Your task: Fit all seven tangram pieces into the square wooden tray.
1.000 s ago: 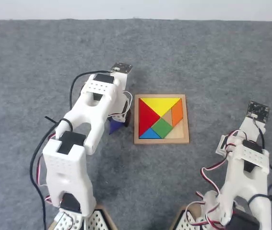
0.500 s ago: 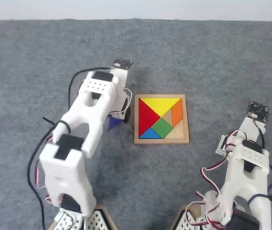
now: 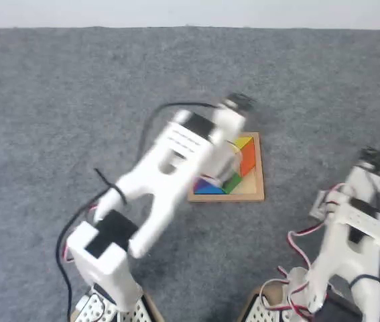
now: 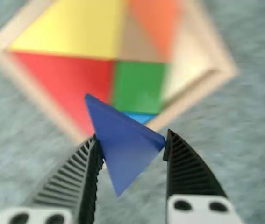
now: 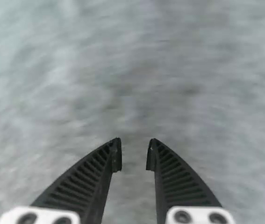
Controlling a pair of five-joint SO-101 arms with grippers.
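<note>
The square wooden tray (image 3: 260, 196) lies mid-table with yellow (image 4: 76, 32), red (image 4: 62, 79), green (image 4: 139, 86), orange (image 4: 153, 18) and light blue (image 4: 139, 117) pieces in it. A bare pale patch (image 4: 188, 60) shows beside the green piece. My left gripper (image 4: 131, 140) hangs above the tray, shut on a dark blue triangle (image 4: 123, 149). In the high view the left arm (image 3: 176, 161) covers most of the tray. My right gripper (image 5: 133, 156) stays over bare carpet, its fingers almost together with nothing between them.
Grey carpet (image 3: 55, 100) covers the whole table. The right arm (image 3: 350, 221) stands right of the tray, apart from it. Both arm bases sit at the near edge.
The left arm has swung right, from beside the tray's left edge to over the tray, carrying the dark blue triangle. The right arm has shifted slightly to the right.
</note>
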